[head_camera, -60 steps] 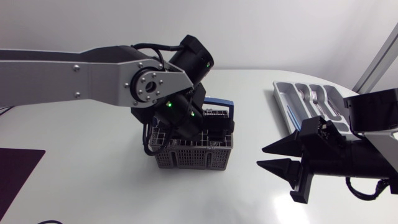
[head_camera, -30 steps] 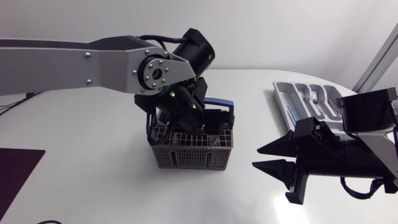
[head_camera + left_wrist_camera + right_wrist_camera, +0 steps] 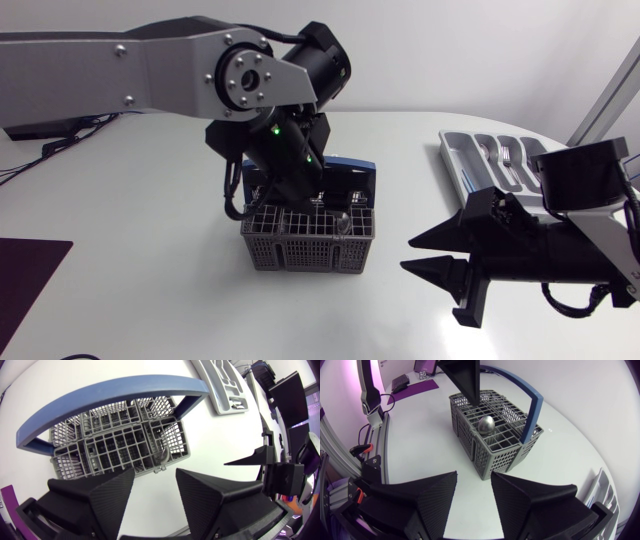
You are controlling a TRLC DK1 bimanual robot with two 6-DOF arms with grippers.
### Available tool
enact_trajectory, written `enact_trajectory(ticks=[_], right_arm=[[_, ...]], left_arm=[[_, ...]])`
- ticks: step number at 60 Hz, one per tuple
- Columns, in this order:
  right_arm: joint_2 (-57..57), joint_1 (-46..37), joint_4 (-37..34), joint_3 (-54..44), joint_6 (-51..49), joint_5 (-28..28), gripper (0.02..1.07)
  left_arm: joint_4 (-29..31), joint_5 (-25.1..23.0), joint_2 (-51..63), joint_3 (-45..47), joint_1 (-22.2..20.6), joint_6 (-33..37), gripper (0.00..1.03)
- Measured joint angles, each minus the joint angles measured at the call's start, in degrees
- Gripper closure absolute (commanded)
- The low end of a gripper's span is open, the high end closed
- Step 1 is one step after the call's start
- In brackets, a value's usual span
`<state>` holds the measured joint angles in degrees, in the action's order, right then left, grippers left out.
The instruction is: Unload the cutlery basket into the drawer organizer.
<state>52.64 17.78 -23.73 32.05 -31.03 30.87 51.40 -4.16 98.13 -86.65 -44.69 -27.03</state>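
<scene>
Above the cutlery basket (image 3: 310, 240): left end effector (image 3: 155, 474) raised, open and empty

Near mid-tabletop (image 3: 150, 250), grey wire basket standing with its blue handle (image 3: 110, 395) arched over the top, well apart from the drawer organizer (image 3: 462, 160) at the far right edge. Inside one compartment on the side nearer the right arm, a single spoon (image 3: 486, 424), bowl up (the only piece of cutlery made out in the basket). Already lying in the organizer, forks (image 3: 507, 155).

Compared with a second ago: left arm lifted and drawn back, wrist no longer sunk among the compartments, more of the grid and handle uncovered. Fingers now parted just above the basket's rim, gripping nothing, spoon untouched below and ahead of them. Basket in the same spot as before.

On the right: right end effector (image 3: 474, 476) well above the tabletop, between basket and organizer, wedge fingers about half open, holding nothing, pointed at the basket but clear of it. Crept slightly toward the basket since the earlier frame.
</scene>
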Motion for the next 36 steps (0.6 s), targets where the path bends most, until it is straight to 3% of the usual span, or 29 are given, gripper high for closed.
enact_trajectory(ticks=[36], right_arm=[[0.31, 3.56, -0.04, 0.83, 1.99, -2.23, 0.55]], left_arm=[[6.95, 10.27, -4.59, -1.25, -2.58, -5.57, 0.44]])
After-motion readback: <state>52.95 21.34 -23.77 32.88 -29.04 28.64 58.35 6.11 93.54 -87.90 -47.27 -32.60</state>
